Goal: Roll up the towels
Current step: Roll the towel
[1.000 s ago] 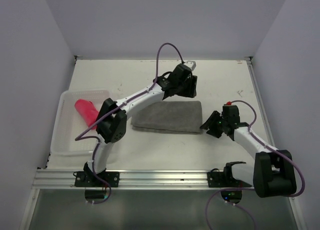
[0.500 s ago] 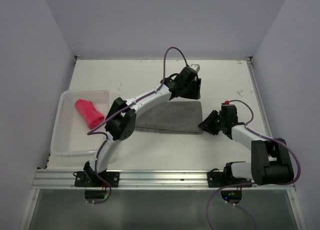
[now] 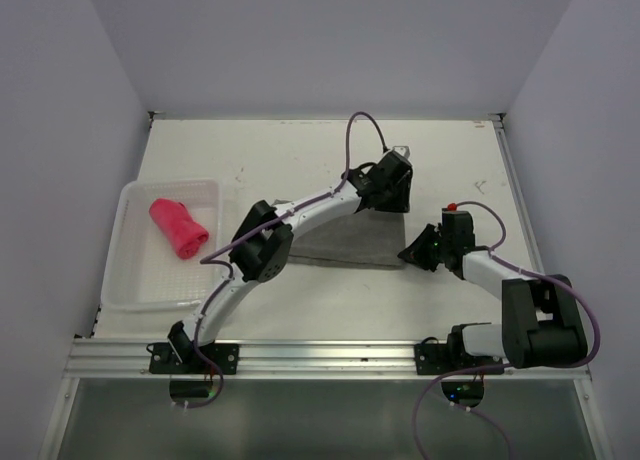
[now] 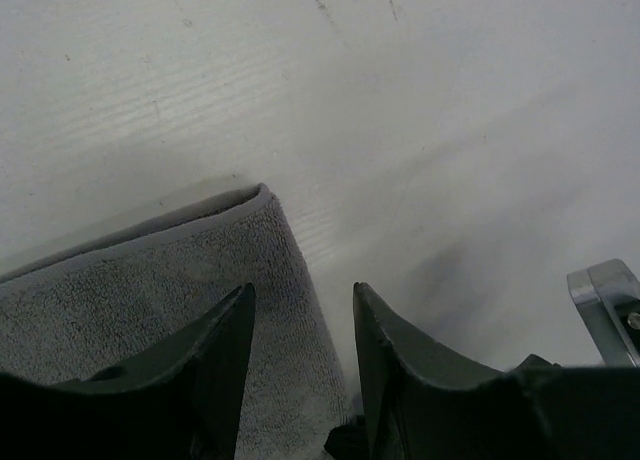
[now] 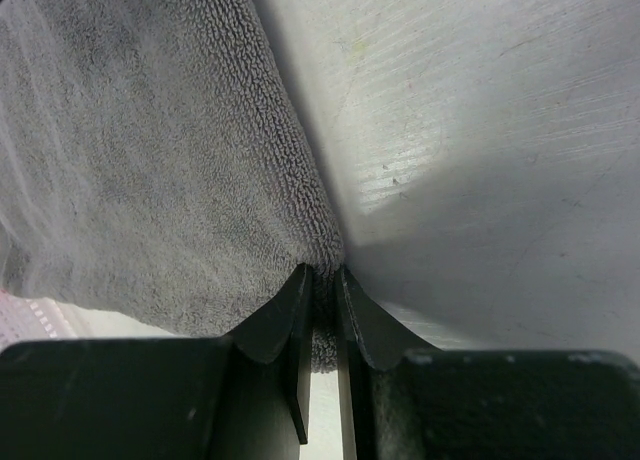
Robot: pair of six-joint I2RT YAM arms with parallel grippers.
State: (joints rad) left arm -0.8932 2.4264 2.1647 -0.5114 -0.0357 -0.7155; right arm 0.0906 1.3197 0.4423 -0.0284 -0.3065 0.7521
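At the right end of the grey towel (image 3: 345, 245), which lies flat on the table (image 3: 300, 150) at centre, both arms now work the short right edge. Right gripper (image 5: 322, 275): jaws have come almost together over the last second and pinch the towel's near-right corner; the wrist view shows terry pile drawn in between the two fingers. Left gripper (image 4: 300, 295): reached across from the left, it has come down towards the far-right corner, jaws apart and still above the hem, narrowing slightly but not yet gripping. Towel itself has not shifted or lifted. Pink towel (image 3: 178, 227) lies already rolled in the white basket (image 3: 125, 298) at the left, well apart from the action. Judgement: first towel done, second at the grasp stage, one corner secured and one pending. Next step likely needs the left jaws to close on the far corner so that both corners lift together; an uneven start would skew the roll. Risk: the right pinch holds little cloth and may slip.
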